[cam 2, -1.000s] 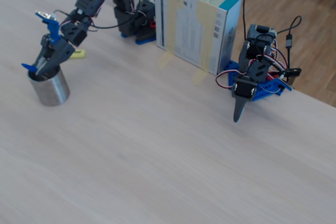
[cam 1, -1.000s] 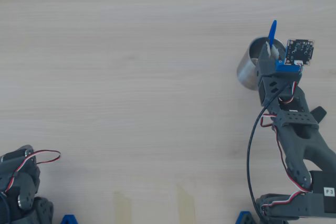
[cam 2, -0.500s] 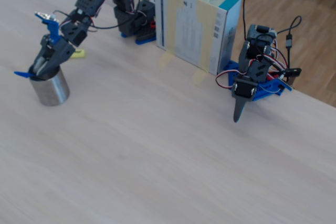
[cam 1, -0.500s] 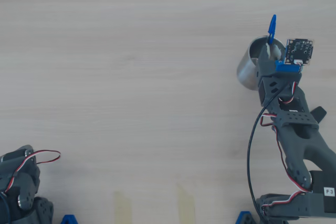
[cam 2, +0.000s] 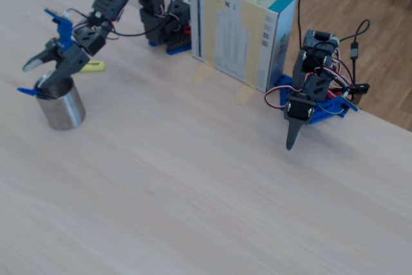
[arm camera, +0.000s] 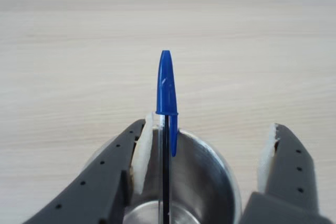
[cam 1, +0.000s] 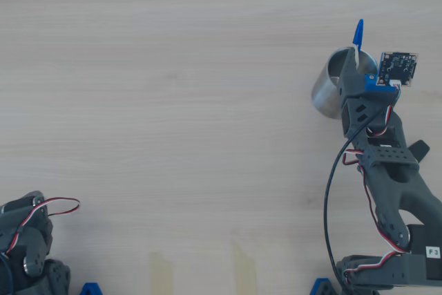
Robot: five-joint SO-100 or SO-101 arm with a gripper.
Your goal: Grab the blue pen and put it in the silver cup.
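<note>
Pen: the pen (arm camera: 166,93) stands in the cup with its blue cap sticking out past the rim; in the wrist view its clear barrel runs down into the cup's mouth, just beside one claw finger, contact not clear. In the overhead view (cam 1: 358,33) only the cap shows, beyond the cup's far rim. In the fixed view (cam 2: 29,91) the cap pokes out to the left over the rim.
Cup: the cup (cam 1: 326,91) stands upright on the tabletop (cam 1: 173,101), partly under the claw; in the fixed view (cam 2: 63,109) it sits at the left of the tabletop, and in the wrist view (arm camera: 207,182) its shiny inside fills the gap between the fingers.
Claw: the claw (arm camera: 205,150) is spread wide, one finger on either side of the cup's opening, gripping nothing; in the fixed view (cam 2: 44,70) it is tilted down over the cup's mouth.
Arm: in the overhead view the arm (cam 1: 390,191) reaches up the right side from its base at the bottom edge, wrist bent down towards the cup.
Other: a second arm (cam 2: 309,94) sits folded at the right in the fixed view, next to a box (cam 2: 241,30).
</note>
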